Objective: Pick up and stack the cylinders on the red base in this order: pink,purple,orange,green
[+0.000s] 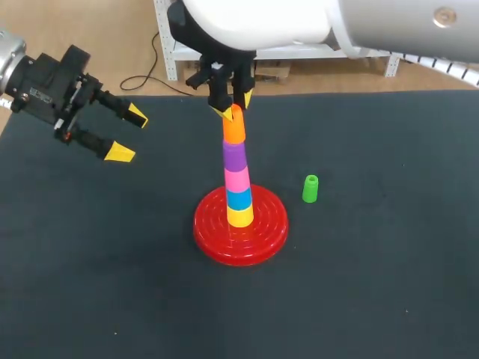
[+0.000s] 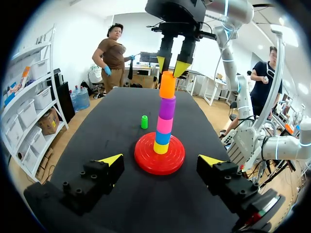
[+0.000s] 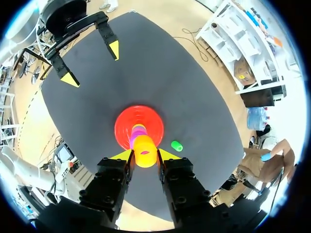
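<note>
On the red base (image 1: 263,233) stands a tower, from the bottom up: yellow, blue, pink (image 1: 237,179), purple (image 1: 234,155) and orange (image 1: 233,131) cylinders. My right gripper (image 1: 236,106) comes down from above and is shut on the narrow top of the orange cylinder (image 3: 145,151); its yellow tips flank it on both sides. The green cylinder (image 1: 310,188) stands upright on the mat just right of the base. My left gripper (image 1: 129,134) hangs open and empty over the far left of the table, facing the tower (image 2: 165,111).
A black mat (image 1: 389,284) covers the whole table. The green cylinder (image 2: 144,122) is the only loose piece on it. The right arm's white body (image 1: 299,19) looms over the back of the table.
</note>
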### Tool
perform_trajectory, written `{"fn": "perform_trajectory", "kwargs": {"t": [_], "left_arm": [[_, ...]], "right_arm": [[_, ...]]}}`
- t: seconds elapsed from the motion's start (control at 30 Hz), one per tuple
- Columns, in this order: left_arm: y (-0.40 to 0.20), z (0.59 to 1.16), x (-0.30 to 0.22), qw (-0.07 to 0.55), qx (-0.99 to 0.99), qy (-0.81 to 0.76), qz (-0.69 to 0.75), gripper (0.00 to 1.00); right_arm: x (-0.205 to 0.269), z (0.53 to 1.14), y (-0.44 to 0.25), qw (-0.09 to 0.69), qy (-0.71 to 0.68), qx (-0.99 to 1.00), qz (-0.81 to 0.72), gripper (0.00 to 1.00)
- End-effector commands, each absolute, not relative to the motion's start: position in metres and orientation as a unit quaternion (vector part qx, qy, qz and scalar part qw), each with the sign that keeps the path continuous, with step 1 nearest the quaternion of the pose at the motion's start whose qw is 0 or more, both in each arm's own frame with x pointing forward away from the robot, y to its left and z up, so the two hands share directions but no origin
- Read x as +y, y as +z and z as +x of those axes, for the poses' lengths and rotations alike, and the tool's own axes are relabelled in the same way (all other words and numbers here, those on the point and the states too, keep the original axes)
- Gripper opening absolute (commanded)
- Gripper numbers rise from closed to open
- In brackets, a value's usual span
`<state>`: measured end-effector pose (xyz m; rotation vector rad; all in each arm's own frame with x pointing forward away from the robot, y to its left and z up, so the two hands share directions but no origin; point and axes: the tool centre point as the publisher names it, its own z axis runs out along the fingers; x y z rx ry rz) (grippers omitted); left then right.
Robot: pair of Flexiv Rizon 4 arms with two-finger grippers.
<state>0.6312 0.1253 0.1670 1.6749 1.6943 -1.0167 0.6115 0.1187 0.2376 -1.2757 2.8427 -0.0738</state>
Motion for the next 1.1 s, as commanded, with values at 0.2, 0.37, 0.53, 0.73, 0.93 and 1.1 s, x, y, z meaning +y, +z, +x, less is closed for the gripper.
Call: {"fn": "perform_trajectory", "kwargs": {"t": [0.2, 0.37, 0.53, 0.73, 0.93, 1.1], "left_arm": [[0.166, 0.632, 0.126, 0.272, 0.628, -0.378, 0.623, 1.0], [0.166, 0.632, 0.126, 0.272, 0.628, -0.378, 0.623, 1.0], [0.166, 0.632, 0.126, 0.272, 0.628, -0.378, 0.623, 1.0], [0.166, 0.632, 0.126, 0.272, 0.628, -0.378, 0.623, 1.0], [0.166, 0.632, 0.126, 0.272, 0.628, -0.378, 0.623, 1.0], [0.166, 0.632, 0.126, 0.272, 0.628, -0.378, 0.623, 1.0]], "right_arm": [[0.116, 0.606, 0.237, 0.015, -0.021, 0.91, -0.414, 0.0], [0.115, 0.604, 0.236, 0.01, -0.023, 0.91, -0.414, 0.0], [0.116, 0.603, 0.235, 0.015, -0.025, 0.909, -0.415, 0.0], [0.116, 0.605, 0.23, 0.011, -0.028, 0.91, -0.414, 0.0], [0.118, 0.61, 0.225, 0.004, -0.027, 0.913, -0.408, 0.0], [0.119, 0.613, 0.217, -0.008, -0.031, 0.915, -0.401, 0.0]]}}
